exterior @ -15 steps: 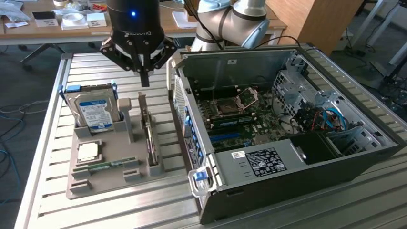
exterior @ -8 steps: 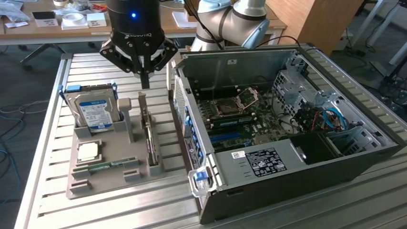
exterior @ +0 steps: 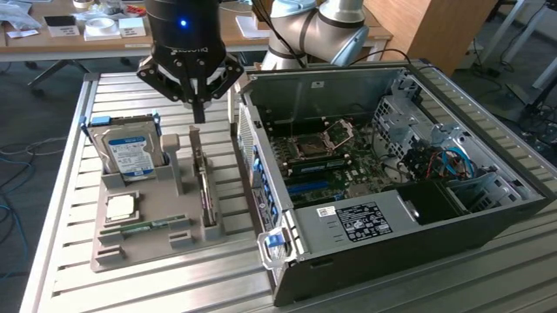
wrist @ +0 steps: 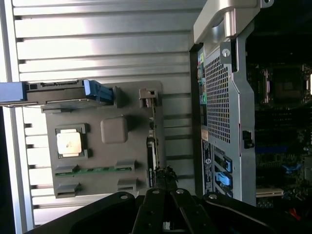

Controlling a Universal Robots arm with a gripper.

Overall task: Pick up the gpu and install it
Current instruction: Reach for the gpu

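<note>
Gpu stands on its long edge in a slot of the grey holder, at the side of the holder nearest the computer case, and nothing grips it. The gripper hangs well above the card's middle to near part, with its fingers drawn together into one narrow dark tip that holds nothing. A clear gap remains between that tip and the card's top edge. In the wrist view the gripper lines up with the gpu, seen there edge-on as a thin strip. The holder also carries a blue-labelled hard drive standing upright in a blue bracket, a square processor lying flat in its recess, and a narrow green RAM stick standing on its long edge near the front. The case lies on its side with the panel off, showing the motherboard with an open processor socket, a labelled power supply and some blue cables. Holder and case sit side by side on a table of ribbed aluminium slats. Behind it, a wooden desk holds small boxes and a roll of tape, and the robot arm rises at the back.
</note>
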